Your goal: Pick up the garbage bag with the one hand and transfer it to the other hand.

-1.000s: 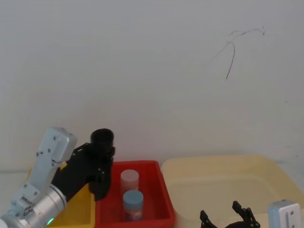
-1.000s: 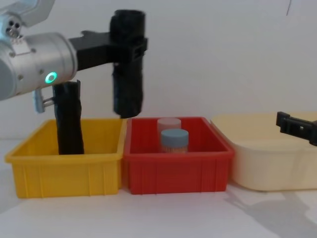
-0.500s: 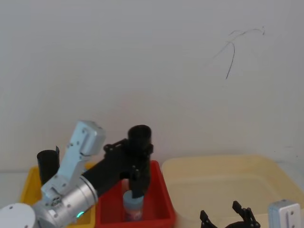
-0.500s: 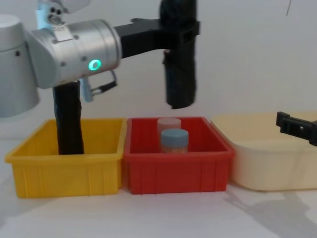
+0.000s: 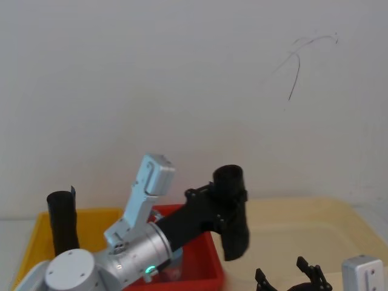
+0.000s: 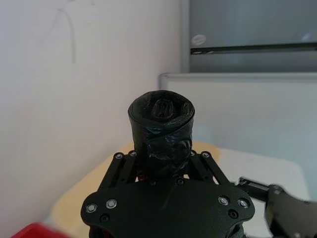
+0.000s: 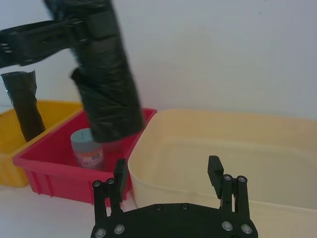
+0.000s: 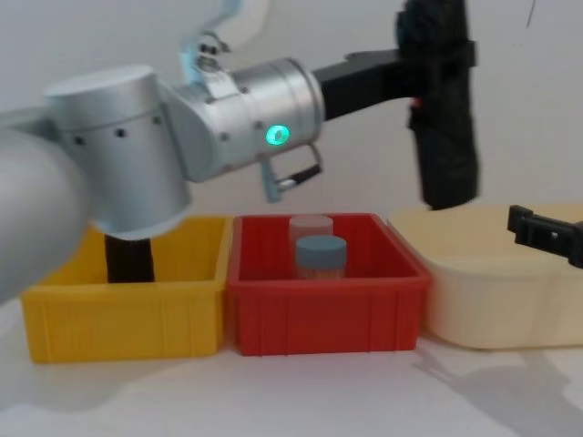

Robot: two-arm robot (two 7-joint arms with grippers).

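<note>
Here, the yellow bin (image 8: pixel 118 319) at 9 o'clock holds a slim black roll (image 5: pixel 60 221), the red bin (image 8: pixel 323 319) two jars (image 8: pixel 320 257). The left hand (image 8: pixel 439 62) clenches the garbage bag (image 8: pixel 444 127) upright, axis vertical, above the cream tub (image 8: pixel 492 300) rim; the right hand (image 7: pixel 167 168), 5 o'clock, is spread.

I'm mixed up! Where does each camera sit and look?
Head: high up, looking down; left gripper holds the garbage bag.
Chest: low, looking across at yellow bin, red bin, cream tub, left arm.
Left wrist: behind its gripper, facing the bag's end.
Right wrist: behind right gripper, jaws open, facing the tub.
All four share the bag.
</note>
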